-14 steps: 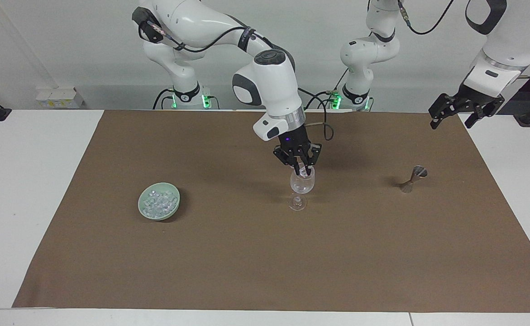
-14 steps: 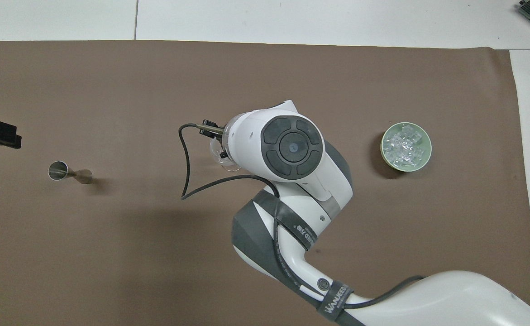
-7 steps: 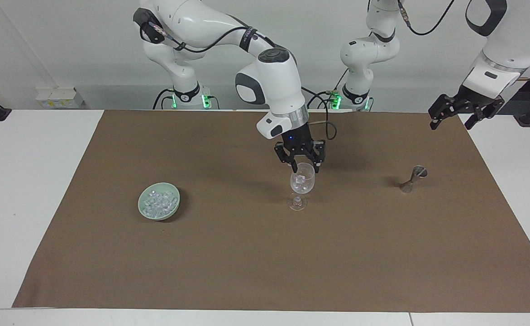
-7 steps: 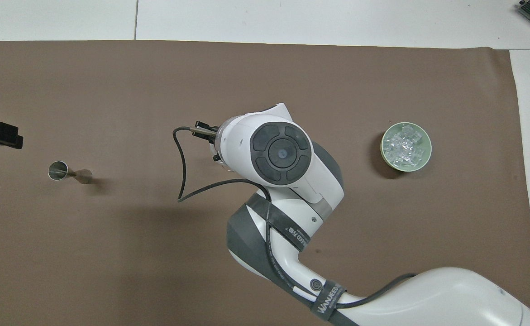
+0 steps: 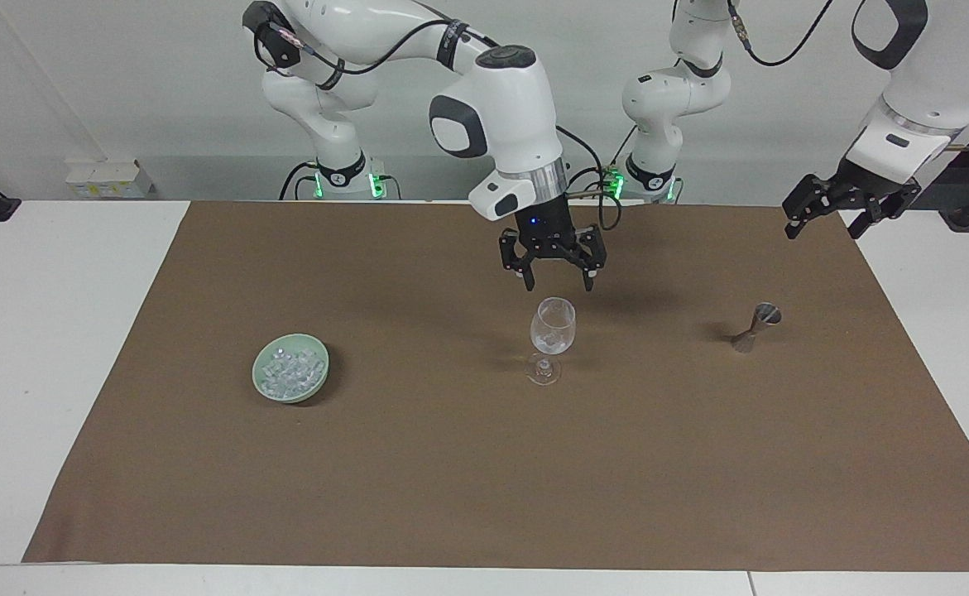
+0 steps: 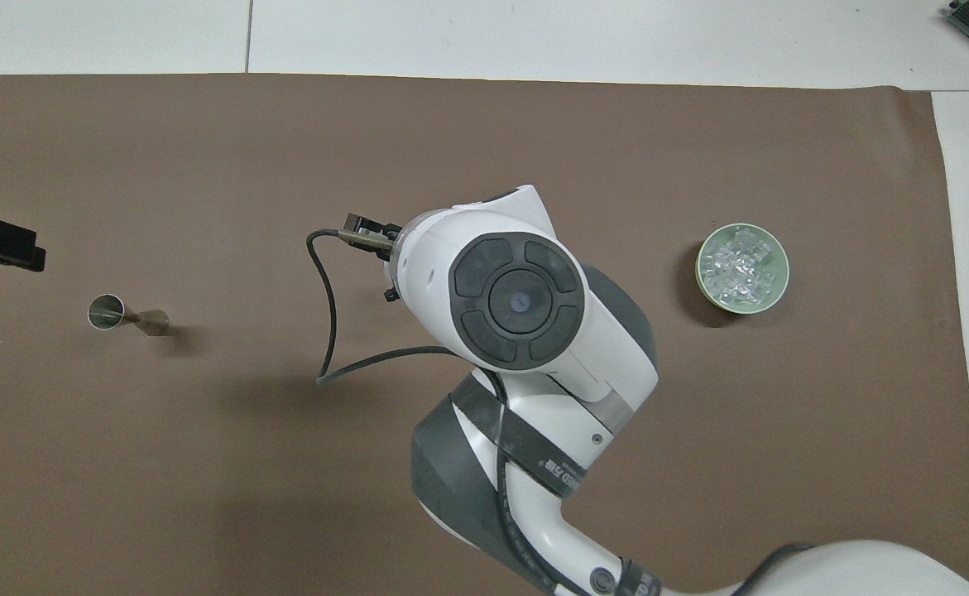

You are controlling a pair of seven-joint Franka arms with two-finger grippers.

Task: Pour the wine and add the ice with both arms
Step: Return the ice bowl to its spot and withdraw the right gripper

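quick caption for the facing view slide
Right gripper open above the wine glass; ice in the green bowl.

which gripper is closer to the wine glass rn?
Right. The right gripper hangs open just above the wine glass; the left gripper waits at the table's edge, above the jigger.

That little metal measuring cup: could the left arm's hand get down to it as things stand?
Probably yes. The left hand hangs open, holding nothing, over the mat's edge near the measuring cup, which stands alone. The right hand is over the wine glass.
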